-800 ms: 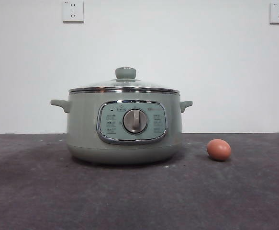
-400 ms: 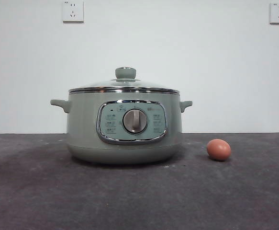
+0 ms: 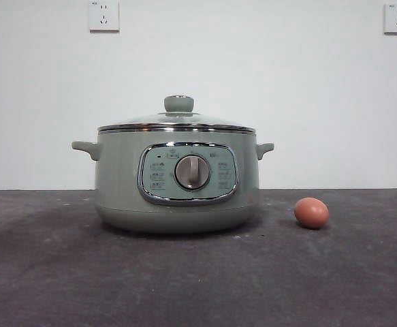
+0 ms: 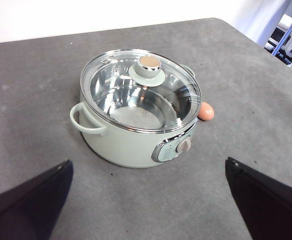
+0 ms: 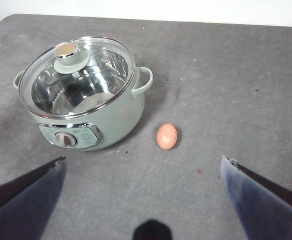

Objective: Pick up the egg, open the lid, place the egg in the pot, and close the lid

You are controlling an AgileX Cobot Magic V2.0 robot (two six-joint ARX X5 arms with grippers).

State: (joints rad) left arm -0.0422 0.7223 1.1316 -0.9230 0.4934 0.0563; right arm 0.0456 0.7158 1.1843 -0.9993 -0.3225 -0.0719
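The sage-green pot (image 3: 178,197) stands on the dark grey table (image 3: 62,286) with its dial facing the front view. The glass lid (image 3: 176,122) with a green knob sits shut on it. The reddish-brown egg (image 3: 311,212) lies on the table to the right of the pot, apart from it. In the right wrist view the pot (image 5: 85,115), lid (image 5: 78,75) and egg (image 5: 167,136) lie ahead of my open right gripper (image 5: 143,200). In the left wrist view the pot (image 4: 130,140), lid (image 4: 140,90) and egg (image 4: 206,111) lie ahead of my open left gripper (image 4: 148,200). Both grippers hang high and empty, out of the front view.
A white wall with two sockets (image 3: 103,15) stands behind the table. In the left wrist view the table's far corner and some equipment (image 4: 291,40) show beyond it. The grey mat (image 5: 236,75) stretches around the pot and the egg.
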